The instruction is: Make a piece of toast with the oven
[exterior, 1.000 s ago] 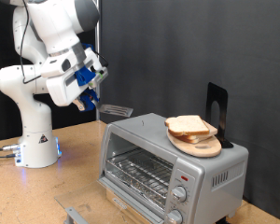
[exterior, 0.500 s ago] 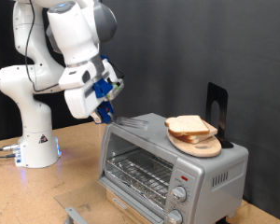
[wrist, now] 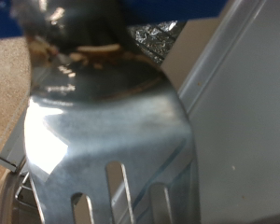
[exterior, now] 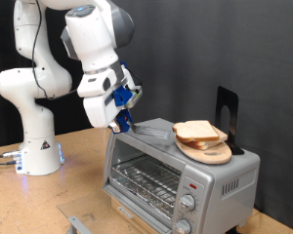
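Pale square slices of toast (exterior: 197,131) with tan crusts lie stacked on a round wooden plate (exterior: 207,150) on top of the silver oven (exterior: 176,166), towards its 3 o'clock end. The oven's glass door is lowered open, baring a wire rack; two knobs sit at its 5 o'clock corner. It stands on a wooden table (exterior: 78,180) against a black backdrop. The gripper (exterior: 120,121) is clamped on a metal spatula (wrist: 112,131), whose slotted blade hovers over the oven's top, at 9 o'clock from the toast.
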